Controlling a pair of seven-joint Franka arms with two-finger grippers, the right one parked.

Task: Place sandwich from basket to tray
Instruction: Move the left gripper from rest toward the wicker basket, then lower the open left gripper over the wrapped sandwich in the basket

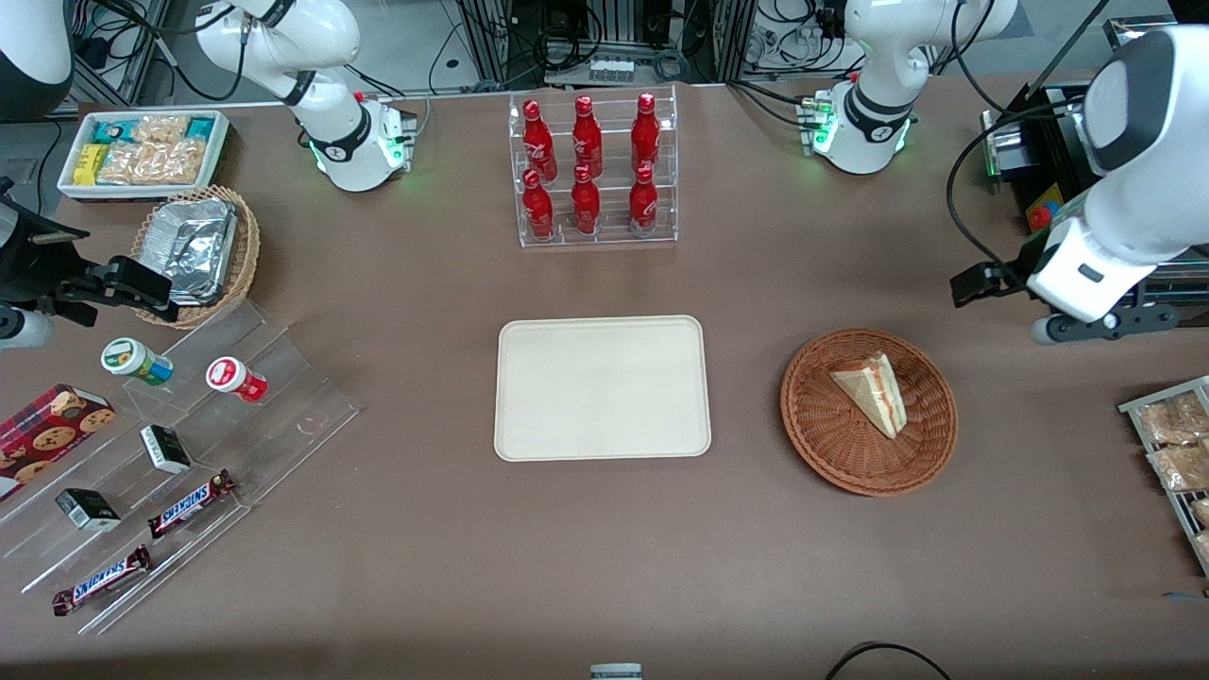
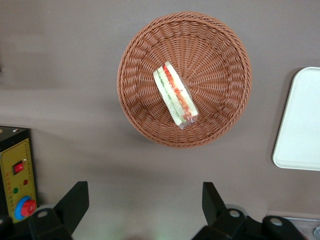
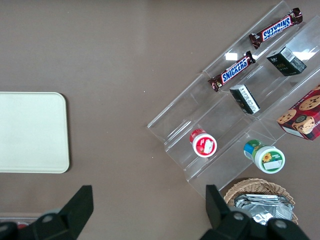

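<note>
One clear-wrapped triangular white-bread sandwich (image 1: 873,393) lies in the one round reddish-brown wicker basket (image 1: 820,425), toward the bench's working-arm edge. One flat cream rectangular tray (image 1: 603,388) sits mid-bench, bare. The claw (image 2: 145,210) hangs above, fingers apart, holding nothing.

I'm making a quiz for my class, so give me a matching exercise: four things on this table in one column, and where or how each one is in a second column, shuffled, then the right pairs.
Column one:
1. sandwich
2. tray
3. red bottles
4. hand

Column two:
A. standing in a clear rack
B. lying in the basket
C. open, above the table beside the basket, holding nothing
D. bare, flat on the table between the basket and the clear stepped shelf

Pairs: 1-B, 2-D, 3-A, 4-C
</note>
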